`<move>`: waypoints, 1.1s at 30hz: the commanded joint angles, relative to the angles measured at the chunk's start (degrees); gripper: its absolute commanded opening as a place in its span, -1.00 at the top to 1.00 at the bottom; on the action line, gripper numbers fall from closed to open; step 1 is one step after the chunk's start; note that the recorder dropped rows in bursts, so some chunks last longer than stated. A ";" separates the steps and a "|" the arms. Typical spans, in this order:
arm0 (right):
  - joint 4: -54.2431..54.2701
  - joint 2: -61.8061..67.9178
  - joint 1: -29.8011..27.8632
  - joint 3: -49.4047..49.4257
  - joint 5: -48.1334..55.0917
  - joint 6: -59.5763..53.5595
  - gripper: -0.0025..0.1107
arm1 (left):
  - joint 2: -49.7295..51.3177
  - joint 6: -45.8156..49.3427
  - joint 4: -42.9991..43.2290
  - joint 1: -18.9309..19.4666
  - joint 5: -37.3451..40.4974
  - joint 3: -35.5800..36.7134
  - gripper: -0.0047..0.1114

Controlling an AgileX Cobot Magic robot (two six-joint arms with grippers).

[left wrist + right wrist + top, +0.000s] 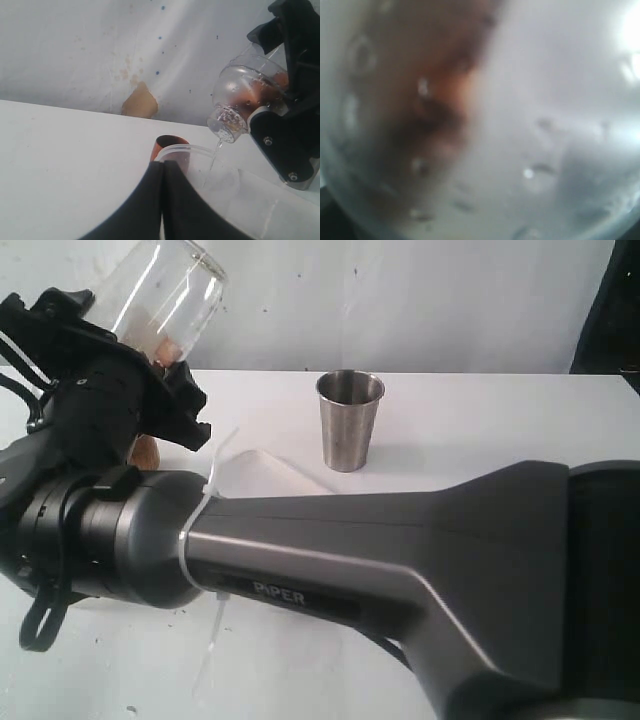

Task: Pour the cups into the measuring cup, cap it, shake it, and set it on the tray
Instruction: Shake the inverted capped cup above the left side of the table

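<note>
Measuring cup (pixel 165 295) hangs in the air at the far left of the exterior view, clamped across its body by the right hand (pixel 285 100). Its long axis is steeply tipped, base up, and its lower end dribbles a thin stream into a translucent container (pixel 200 150) beside the wooden cup (pixel 170 145). The tray (pixel 265 468) lies below it, toward the steel tumbler (pixel 350 420), so uprighting likely comes first. The left hand (pixel 162 200) is clenched, apparently empty.
</note>
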 commanded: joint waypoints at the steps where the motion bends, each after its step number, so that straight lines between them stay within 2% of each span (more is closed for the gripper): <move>1: -2.51 -1.27 -0.11 -0.70 0.86 -0.56 0.96 | -0.16 0.01 -0.16 0.02 -0.27 0.32 0.92; 18: -2.51 -1.27 -0.47 -0.70 0.86 1.22 0.96 | -0.16 0.01 -0.16 0.02 -0.27 0.32 0.92; 28: -2.51 -1.79 -3.01 -0.70 0.66 27.98 0.96 | -0.16 0.01 -0.16 0.02 -0.27 0.32 0.92; 33: 11.26 -5.21 -4.38 -0.70 -4.32 32.57 0.96 | -0.16 0.01 -0.16 0.02 -0.27 0.32 0.92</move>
